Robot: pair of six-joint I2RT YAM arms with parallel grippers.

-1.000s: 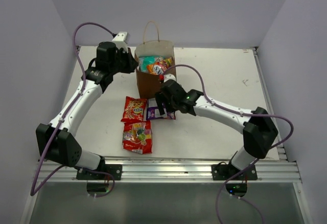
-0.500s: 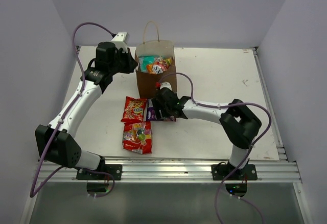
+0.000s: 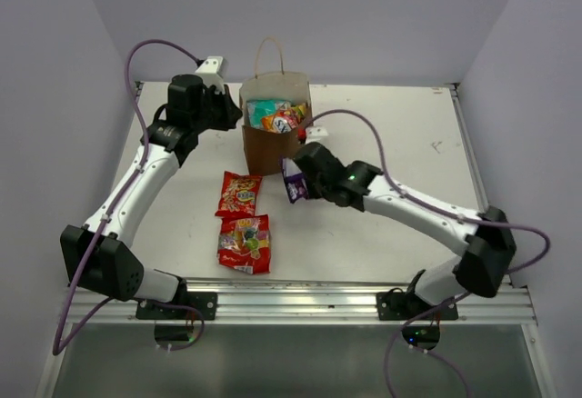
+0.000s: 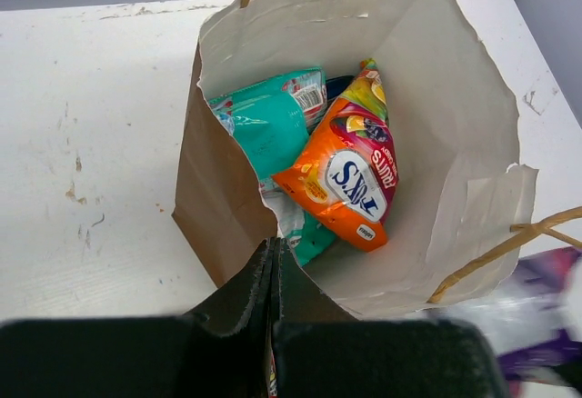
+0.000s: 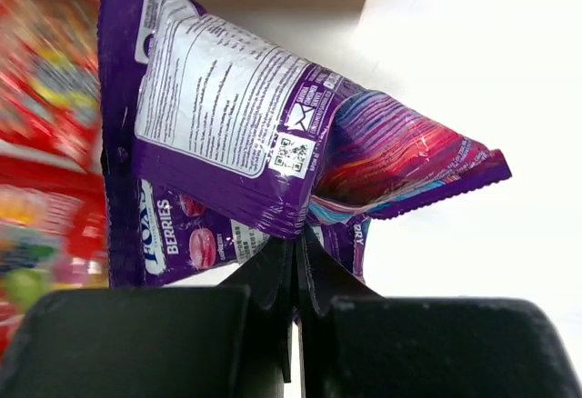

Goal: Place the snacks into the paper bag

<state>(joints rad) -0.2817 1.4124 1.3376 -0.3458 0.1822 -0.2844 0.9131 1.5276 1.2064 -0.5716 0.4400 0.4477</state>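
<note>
My spot's a lab test cell: plain pale walls [image 3: 364,16] boxing in the white surface [image 3: 400,134], aluminium rail [image 3: 300,296] at 6 o'clock carrying my arm mounts [image 3: 177,307].

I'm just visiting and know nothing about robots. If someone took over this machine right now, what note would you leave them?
Left gripper: shut on the paper bag rim.
Right gripper: shut on a purple snack, possibly two packets, raised beside the bag.
Done: teal packet and orange packet are in the bag.
On the table: far red packet, near red packet.
Left: drop the purple snack in, then both red ones.
</note>
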